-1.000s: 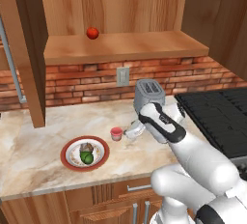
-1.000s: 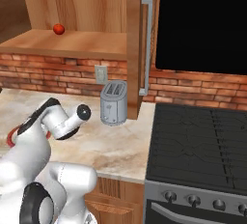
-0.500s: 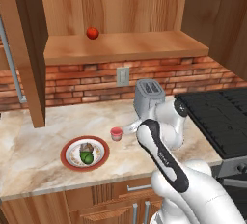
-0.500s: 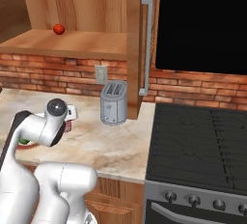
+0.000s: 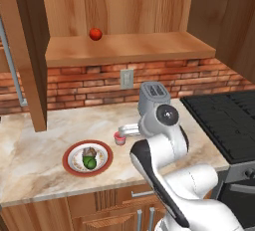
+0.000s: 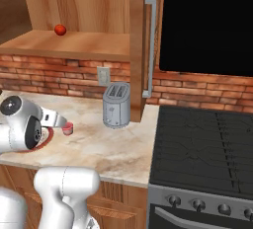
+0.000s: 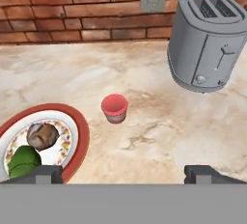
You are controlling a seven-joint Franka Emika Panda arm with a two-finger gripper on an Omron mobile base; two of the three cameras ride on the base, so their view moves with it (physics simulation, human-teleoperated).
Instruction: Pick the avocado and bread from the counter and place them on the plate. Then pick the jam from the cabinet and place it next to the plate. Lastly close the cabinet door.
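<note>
Jam: the jam [image 7: 114,107] stands upright on the counter [image 7: 159,136], just beside the plate's right rim but not touching it; in the hand view its red lid faces up and the lower body is hard to make out. It also shows in the left base view [image 5: 118,138] and the right base view [image 6: 67,129], small and partly behind the hand.
Plate: the plate [image 7: 81,136] is cut off by the left edge of the hand view and partly hidden by the gripper; seen whole in the left base view [image 5: 69,167]. In the right base view the arm hides most of it.
Avocado: the avocado [image 7: 21,162] lies on the plate, its lower part hidden behind the gripper in the hand view.
Bread: the bread [image 7: 42,135] lies on the plate, touching the avocado.
Gripper: the gripper [image 7: 123,174] hovers above the counter, back from the jam, fingers wide apart with nothing between them; only the fingertips [image 7: 46,172] show.
Toaster: the toaster [image 7: 208,42] stands near the brick wall, well apart from the jam.
Cabinet: the cabinet [image 5: 129,51] is open, its shelf bare wood apart from a red fruit [image 5: 95,34].
Door: one door [image 6: 146,45] stands edge-on beside the toaster, handle facing out; its top is cut off.
</note>
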